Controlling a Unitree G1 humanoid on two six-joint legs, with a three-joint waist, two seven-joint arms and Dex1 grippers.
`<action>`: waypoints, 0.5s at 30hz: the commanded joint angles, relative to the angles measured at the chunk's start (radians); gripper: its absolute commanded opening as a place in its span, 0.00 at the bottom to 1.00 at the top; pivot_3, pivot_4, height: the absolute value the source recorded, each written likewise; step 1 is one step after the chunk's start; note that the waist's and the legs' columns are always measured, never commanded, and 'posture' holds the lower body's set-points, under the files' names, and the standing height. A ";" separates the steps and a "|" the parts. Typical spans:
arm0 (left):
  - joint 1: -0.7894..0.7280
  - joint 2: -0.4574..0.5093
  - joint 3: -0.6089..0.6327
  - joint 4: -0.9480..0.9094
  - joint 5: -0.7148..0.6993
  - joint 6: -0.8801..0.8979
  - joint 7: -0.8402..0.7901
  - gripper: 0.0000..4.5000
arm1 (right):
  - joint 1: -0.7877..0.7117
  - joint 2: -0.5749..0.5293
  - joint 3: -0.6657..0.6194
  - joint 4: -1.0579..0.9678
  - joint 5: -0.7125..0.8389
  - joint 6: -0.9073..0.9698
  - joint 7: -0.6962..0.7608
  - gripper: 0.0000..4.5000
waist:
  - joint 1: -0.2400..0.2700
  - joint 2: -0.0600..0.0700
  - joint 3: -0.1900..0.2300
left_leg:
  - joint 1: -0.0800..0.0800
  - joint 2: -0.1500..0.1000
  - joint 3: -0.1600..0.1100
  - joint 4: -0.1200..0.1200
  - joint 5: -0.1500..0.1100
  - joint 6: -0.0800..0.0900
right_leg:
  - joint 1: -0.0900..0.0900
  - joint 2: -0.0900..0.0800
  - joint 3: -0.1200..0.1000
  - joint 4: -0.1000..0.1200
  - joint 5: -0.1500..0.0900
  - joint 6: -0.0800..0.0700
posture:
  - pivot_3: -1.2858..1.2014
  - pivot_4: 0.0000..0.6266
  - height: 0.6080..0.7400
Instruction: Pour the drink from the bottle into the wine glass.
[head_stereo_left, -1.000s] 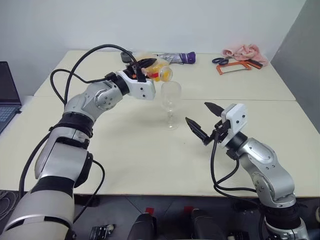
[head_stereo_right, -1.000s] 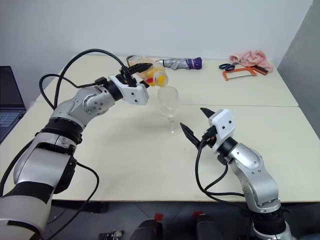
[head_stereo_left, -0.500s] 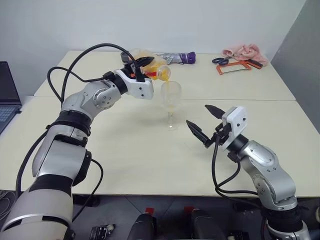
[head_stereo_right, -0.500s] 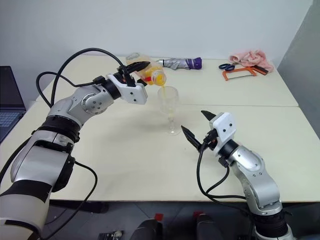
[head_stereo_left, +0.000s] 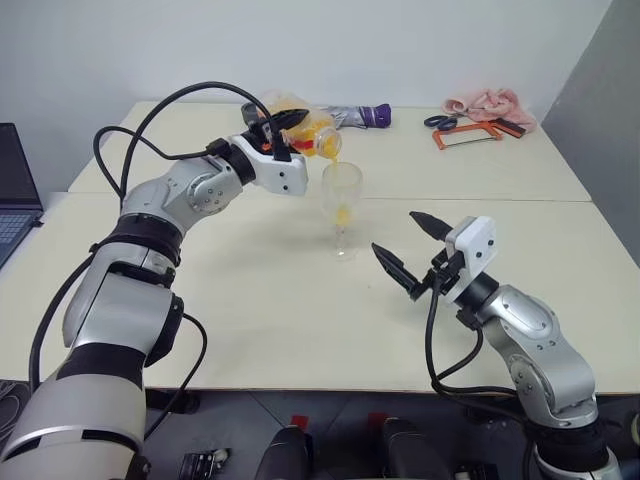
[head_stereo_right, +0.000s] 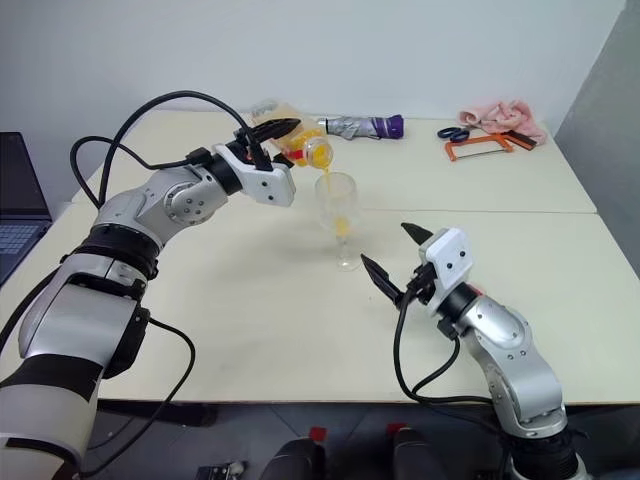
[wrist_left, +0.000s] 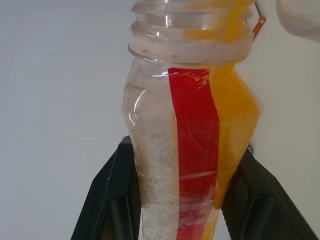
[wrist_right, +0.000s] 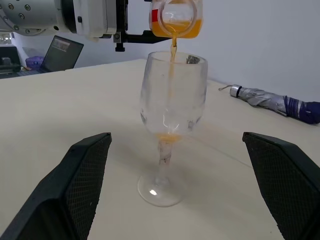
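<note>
Pouring was under way at this moment. At the far left edge of the cream table (head_stereo_left: 250, 300) lay a dark laptop (head_stereo_left: 15, 180), apart from the work. Right of it the left gripper (head_stereo_left: 285, 128) stood clamped on the small clear plastic bottle with the red label strip (head_stereo_left: 300, 122), its black fingers (wrist_left: 107, 200) pressing both sides of the body. The bottle was uncapped and tipped mouth-down over the clear stemmed wine glass (head_stereo_left: 342, 208), which stood near the table's middle — a thin stream of the bright orange drink (wrist_right: 173, 45) ran from the mouth into the bowl. Only a small pool had gathered at the bottom of the bowl, while a good share of orange liquid remained in the bottle, so most of the pour seemed yet to come. Further right, toward the near edge, the right gripper (head_stereo_left: 410, 248) hung with its jaws spread wide and nothing in them, aimed at the glass. Near the middle of the back edge lay a folded grey-and-purple umbrella (head_stereo_left: 358, 116), at the far right corner scissors (head_stereo_left: 440, 121) and a pink cloth (head_stereo_left: 485, 102) — none involved.
</note>
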 joint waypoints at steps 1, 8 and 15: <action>-0.051 0.021 -0.002 -0.009 0.005 -0.008 0.036 0.37 | 0.001 -0.001 -0.005 -0.046 0.011 -0.009 0.001 1.00 | 0.000 0.000 0.000 | 0.000 0.000 0.000 0.000 0.000 0.000 | 0.000 0.000 0.000 0.000 0.000 0.000 | 0.52 0.24 1.00; -0.060 0.024 -0.011 -0.004 0.017 -0.011 0.049 0.37 | 0.009 0.003 -0.005 -0.042 0.009 -0.017 0.000 1.00 | 0.000 0.000 0.000 | 0.000 0.000 0.000 0.000 0.000 0.000 | 0.000 0.000 0.000 0.000 0.000 0.000 | 0.52 0.24 1.00; -0.071 0.026 -0.024 0.000 0.021 -0.012 0.059 0.37 | 0.018 0.010 -0.003 -0.040 0.005 -0.036 0.001 1.00 | 0.000 0.000 0.000 | 0.000 0.000 0.000 0.000 0.000 0.000 | 0.000 0.000 0.000 0.000 0.000 0.000 | 0.52 0.24 1.00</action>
